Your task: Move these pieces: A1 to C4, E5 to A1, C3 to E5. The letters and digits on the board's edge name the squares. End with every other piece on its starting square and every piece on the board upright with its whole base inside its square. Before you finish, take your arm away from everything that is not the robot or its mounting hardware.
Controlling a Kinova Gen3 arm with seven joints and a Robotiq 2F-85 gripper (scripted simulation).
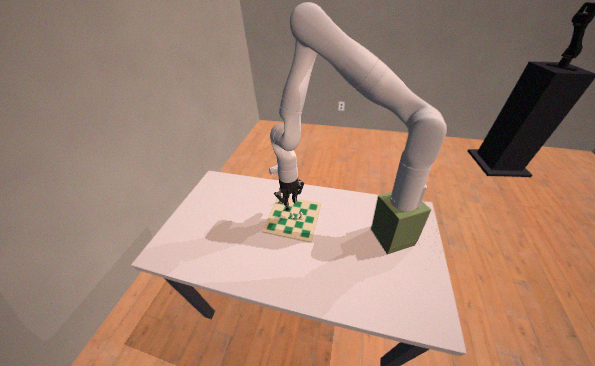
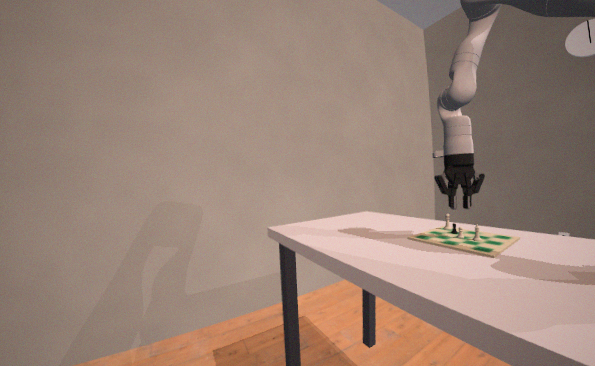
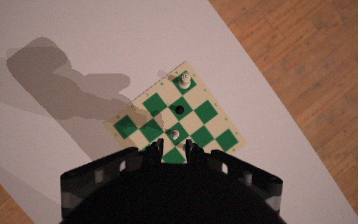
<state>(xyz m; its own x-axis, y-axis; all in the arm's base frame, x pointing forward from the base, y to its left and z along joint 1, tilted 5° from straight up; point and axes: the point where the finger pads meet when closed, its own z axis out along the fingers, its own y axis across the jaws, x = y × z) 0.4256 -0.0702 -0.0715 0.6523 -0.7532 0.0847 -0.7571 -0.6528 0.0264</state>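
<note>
A small green-and-cream chessboard (image 1: 286,230) (image 2: 493,244) (image 3: 206,111) lies on the white table (image 1: 272,272) (image 2: 372,242) (image 3: 130,40). In the wrist view a white piece (image 3: 184,80) stands on a corner square, a black piece (image 3: 179,109) one square diagonally in from it, and another white piece (image 3: 175,134) just ahead of my fingers. The exterior view shows three white pieces (image 2: 447,220) (image 2: 460,232) (image 2: 476,231) and the black one (image 2: 454,228), all upright. My gripper (image 1: 287,201) (image 2: 459,204) (image 3: 174,145) hangs a little above the board, fingers down, partly open with nothing between them.
The arm's green base block (image 1: 400,223) stands on the table to the right of the board. A black pedestal (image 1: 532,115) stands on the floor far behind. The table's far edge runs close to the board.
</note>
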